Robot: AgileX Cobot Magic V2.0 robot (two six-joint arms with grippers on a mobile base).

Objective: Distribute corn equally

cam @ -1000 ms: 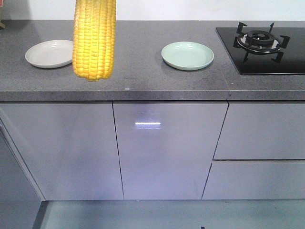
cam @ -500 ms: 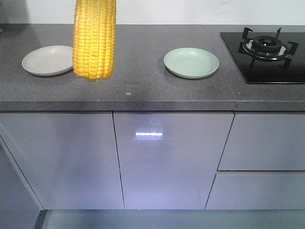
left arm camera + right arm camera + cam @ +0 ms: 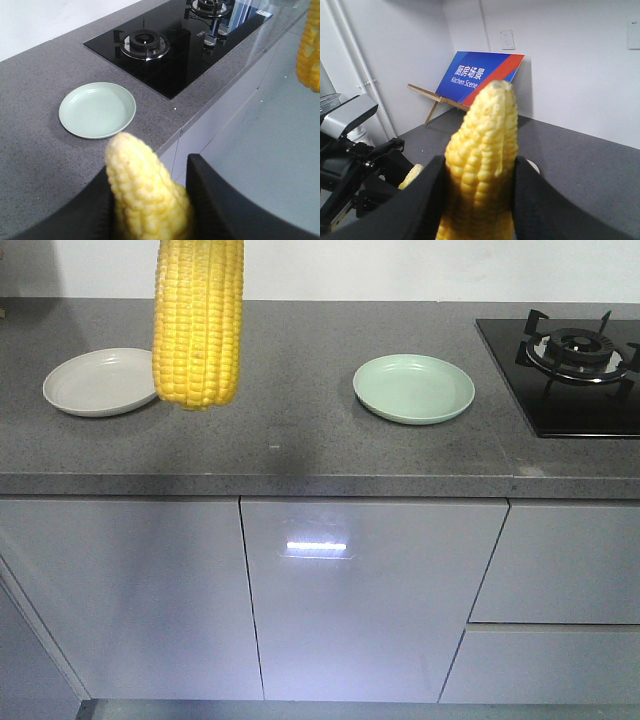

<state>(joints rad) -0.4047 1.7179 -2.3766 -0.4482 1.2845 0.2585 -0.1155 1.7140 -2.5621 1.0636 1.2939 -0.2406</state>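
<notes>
**Two cobs gripped above a grey kitchen desk**

Grey speckled stone forms the desk point(image 3: 300, 400), with pale glossy cabinet doors point(image 3: 370, 600) beneath it. On it sit a white plate point(image 3: 100, 382) at the left, a mint-green plate point(image 3: 414, 388) nearer the middle and a black gas hob point(image 3: 580, 370) at the right. Both plates are bare.

The left gripper point(image 3: 150, 165) has its black fingers point(image 3: 220, 200) clenched on the left cob point(image 3: 145, 190). Its long axis runs along the fingers, and its pale tapered tip juts past them toward the green plate, above the desk's front edge.

The right gripper point(image 3: 479, 162) likewise clamps the right cob point(image 3: 482, 165) between its fingers point(image 3: 420, 210). This cob stands nearly upright in that view, narrow tip uppermost, in front of a blue-and-red sign point(image 3: 477, 75) leaning on the wall.

In the front view a hanging cob point(image 3: 198, 325) drops from the top edge close to the lens. Its axis is vertical and its rounded end is lowest, overlapping the white plate's right rim. Which arm carries it cannot be told.

All the corn is yellow, with tidy lengthwise rows of plump kernels.
</notes>
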